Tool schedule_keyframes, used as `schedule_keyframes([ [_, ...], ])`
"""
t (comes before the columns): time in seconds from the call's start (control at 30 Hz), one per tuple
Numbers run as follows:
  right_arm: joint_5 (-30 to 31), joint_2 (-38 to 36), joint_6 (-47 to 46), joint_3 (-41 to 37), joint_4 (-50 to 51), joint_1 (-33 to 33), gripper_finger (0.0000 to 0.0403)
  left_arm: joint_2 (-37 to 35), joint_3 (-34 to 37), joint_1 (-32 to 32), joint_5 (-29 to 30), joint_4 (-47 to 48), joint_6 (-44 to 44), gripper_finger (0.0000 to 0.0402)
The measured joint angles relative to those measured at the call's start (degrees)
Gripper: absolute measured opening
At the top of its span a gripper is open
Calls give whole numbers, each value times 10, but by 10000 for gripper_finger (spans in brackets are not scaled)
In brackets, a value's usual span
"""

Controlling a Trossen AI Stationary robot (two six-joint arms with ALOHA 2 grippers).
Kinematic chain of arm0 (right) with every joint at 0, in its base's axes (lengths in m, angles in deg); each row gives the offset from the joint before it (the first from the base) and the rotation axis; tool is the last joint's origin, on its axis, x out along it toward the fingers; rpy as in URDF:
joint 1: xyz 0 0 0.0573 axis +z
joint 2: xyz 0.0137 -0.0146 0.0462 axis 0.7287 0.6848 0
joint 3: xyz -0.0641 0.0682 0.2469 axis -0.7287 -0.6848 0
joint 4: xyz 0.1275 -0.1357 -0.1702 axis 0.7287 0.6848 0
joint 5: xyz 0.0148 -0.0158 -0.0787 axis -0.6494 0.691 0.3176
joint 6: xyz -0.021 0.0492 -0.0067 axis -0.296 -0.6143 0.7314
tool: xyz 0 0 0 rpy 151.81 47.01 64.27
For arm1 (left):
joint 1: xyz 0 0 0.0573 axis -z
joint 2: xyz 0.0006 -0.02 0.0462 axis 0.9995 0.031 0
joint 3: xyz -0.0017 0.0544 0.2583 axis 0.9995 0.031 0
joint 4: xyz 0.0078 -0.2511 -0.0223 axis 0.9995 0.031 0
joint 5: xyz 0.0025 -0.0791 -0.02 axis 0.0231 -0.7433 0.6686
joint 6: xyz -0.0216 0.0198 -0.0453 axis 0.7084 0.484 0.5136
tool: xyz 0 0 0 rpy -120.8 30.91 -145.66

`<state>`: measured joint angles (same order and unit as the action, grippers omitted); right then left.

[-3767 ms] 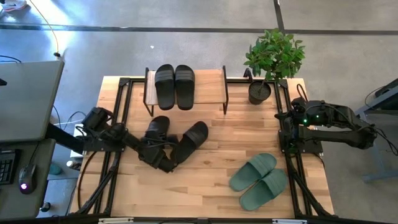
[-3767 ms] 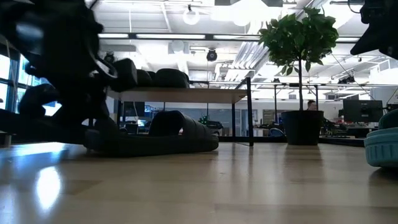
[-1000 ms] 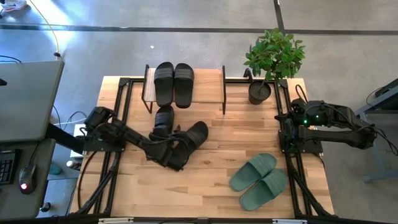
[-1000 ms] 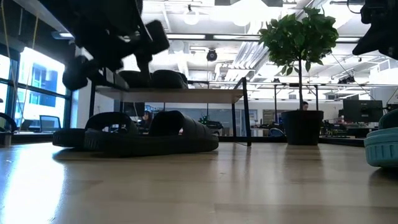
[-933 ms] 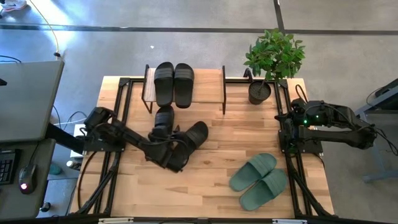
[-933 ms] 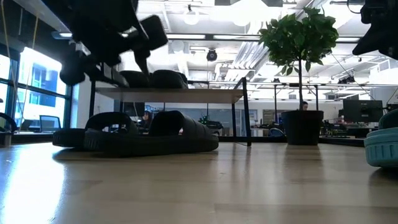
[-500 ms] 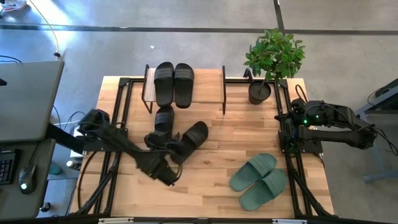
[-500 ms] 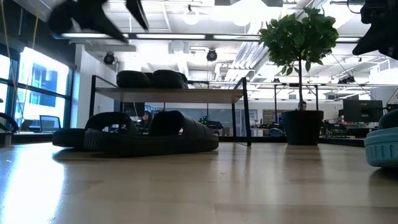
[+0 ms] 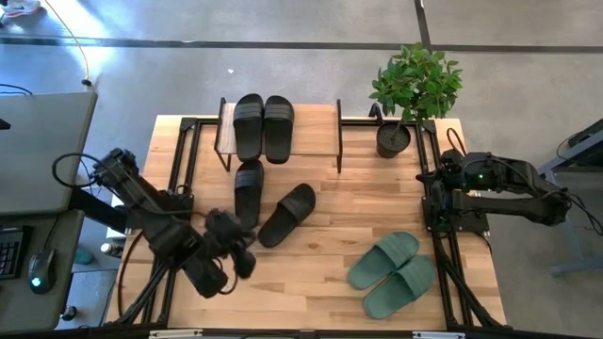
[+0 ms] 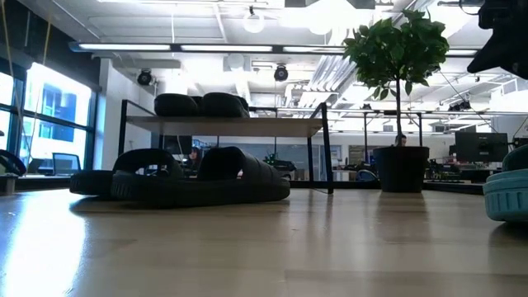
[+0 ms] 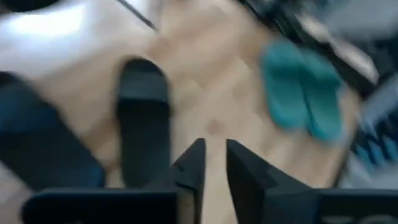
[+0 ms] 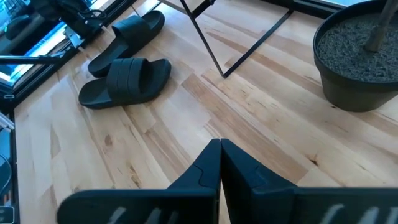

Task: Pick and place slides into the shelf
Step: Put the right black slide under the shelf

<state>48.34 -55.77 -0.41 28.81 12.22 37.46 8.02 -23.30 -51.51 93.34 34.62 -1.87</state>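
Observation:
The shelf stands at the table's far edge with two black slides side by side on its plank. Two more black slides lie flat on the table before it: one pointing at the shelf's front, one slanted beside it. The green pair lies near the right near corner. My left gripper hangs above the table near the left near side, slightly open and empty. My right gripper waits shut at the table's right edge.
A potted plant stands at the far right corner beside the shelf. Black frame rails run along the table's left and right sides. Bare wood lies between the black slides and the green pair.
My left arm has drawn back from over the two black slides toward the table's near left corner and has risen out of the low view. The left slide on the table has moved toward the shelf; the slanted one has stayed where it was.

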Motion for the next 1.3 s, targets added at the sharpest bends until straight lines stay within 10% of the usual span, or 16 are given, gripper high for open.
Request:
schedule_keyframes([
  [0.2,1,0,-11,0,0,0,0,-1,31,-42,-179,-196,-280,13],
  [0.4,13,0,-16,0,-1,0,0,0,119,-96,-338,-167,-298,4],
  [1.3,62,0,-11,0,-1,0,0,63,299,-252,-398,-205,-459,0],
])
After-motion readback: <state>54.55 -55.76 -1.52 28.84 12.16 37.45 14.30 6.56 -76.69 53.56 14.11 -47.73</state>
